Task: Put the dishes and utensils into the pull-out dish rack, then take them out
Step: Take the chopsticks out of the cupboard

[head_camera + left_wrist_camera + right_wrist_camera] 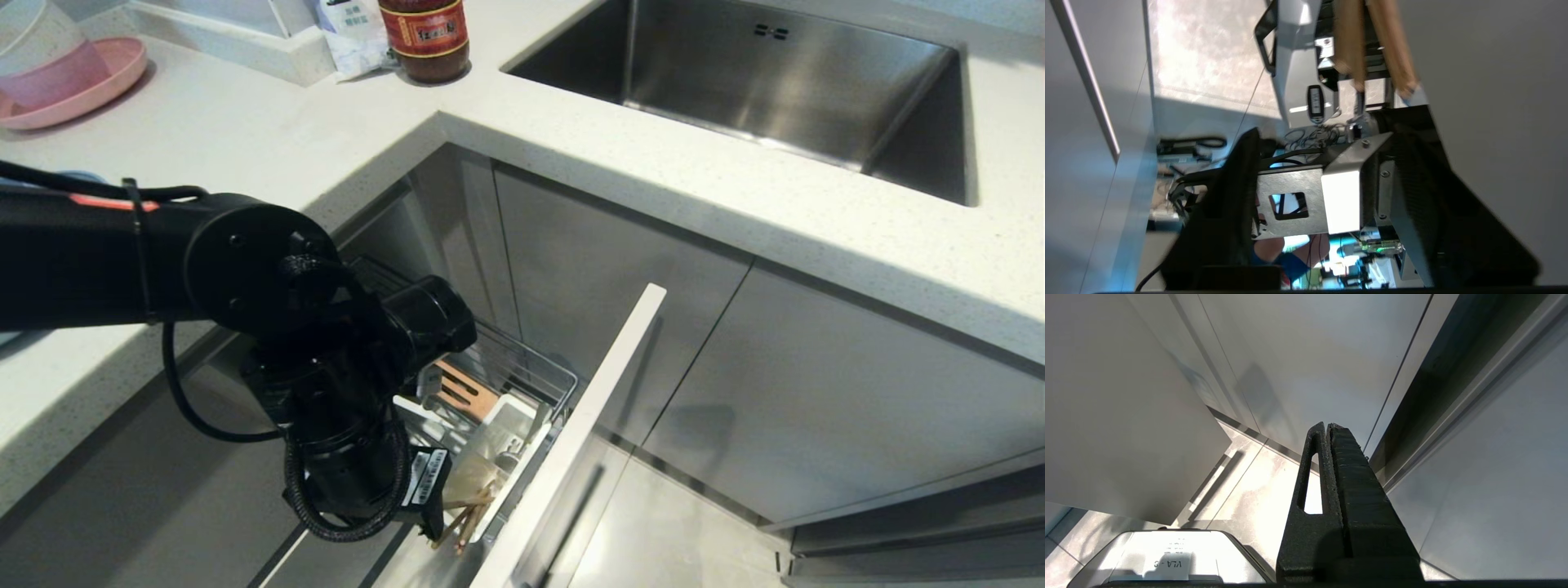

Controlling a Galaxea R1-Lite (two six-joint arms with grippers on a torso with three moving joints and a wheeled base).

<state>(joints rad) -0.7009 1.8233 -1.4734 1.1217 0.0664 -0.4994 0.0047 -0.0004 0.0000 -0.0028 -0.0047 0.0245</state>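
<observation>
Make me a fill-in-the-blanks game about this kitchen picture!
1. The pink plate sits on the white ____.
2. The wooden chopsticks stick out of the pull-out dish ____.
3. The sink is made of shiny ____.
4. The right gripper's fingers are ____.

Missing words: counter; rack; metal; shut

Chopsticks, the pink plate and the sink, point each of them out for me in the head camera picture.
chopsticks (462, 523), head view, on the wooden ends sticking out of the rack.
pink plate (114, 82), head view, on its bare rim.
sink (816, 90), head view, on its steel back wall.
</observation>
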